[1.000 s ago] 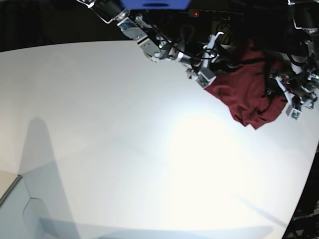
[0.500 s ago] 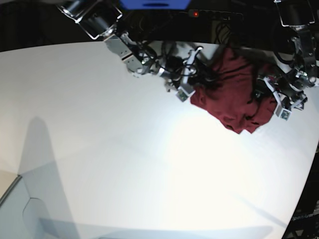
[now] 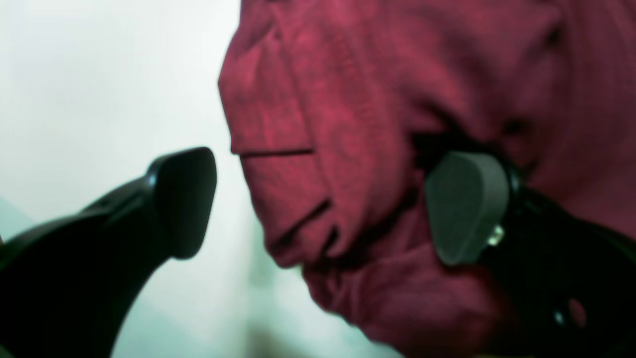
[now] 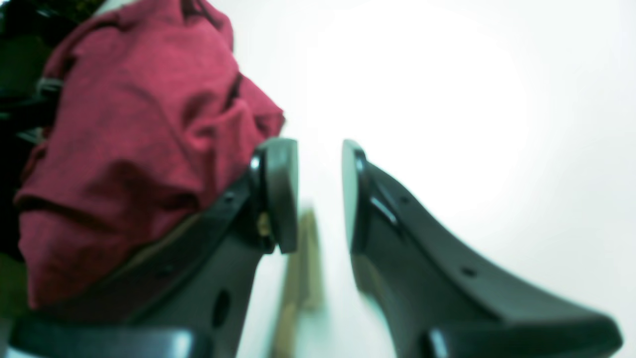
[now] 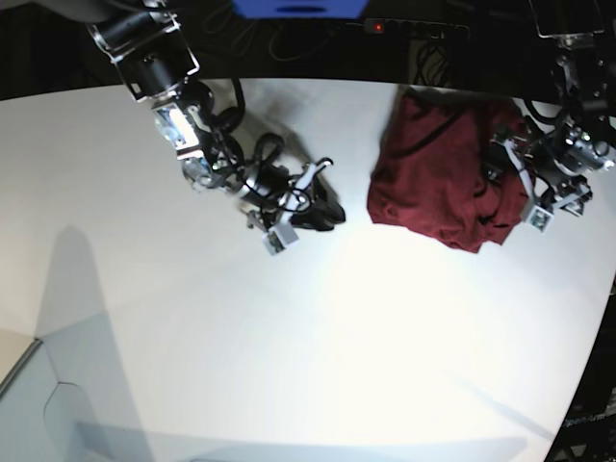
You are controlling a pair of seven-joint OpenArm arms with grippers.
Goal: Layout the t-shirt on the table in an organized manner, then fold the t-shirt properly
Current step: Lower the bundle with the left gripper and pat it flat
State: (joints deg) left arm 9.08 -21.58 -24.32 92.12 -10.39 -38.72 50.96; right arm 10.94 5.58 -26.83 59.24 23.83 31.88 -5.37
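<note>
Here our left gripper (image 3: 318, 204) gapes wide around a fold of the shirt (image 5: 438, 183), bunched at the table (image 5: 289, 337) edge; our right gripper (image 4: 319, 196), part open and empty, sits apart. Closing may pinch several layers, dragging the heap instead of spreading it.

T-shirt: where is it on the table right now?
In the base view the t-shirt lies bunched at the table's far right, against the left pincer, apart from the right pincer.
</note>
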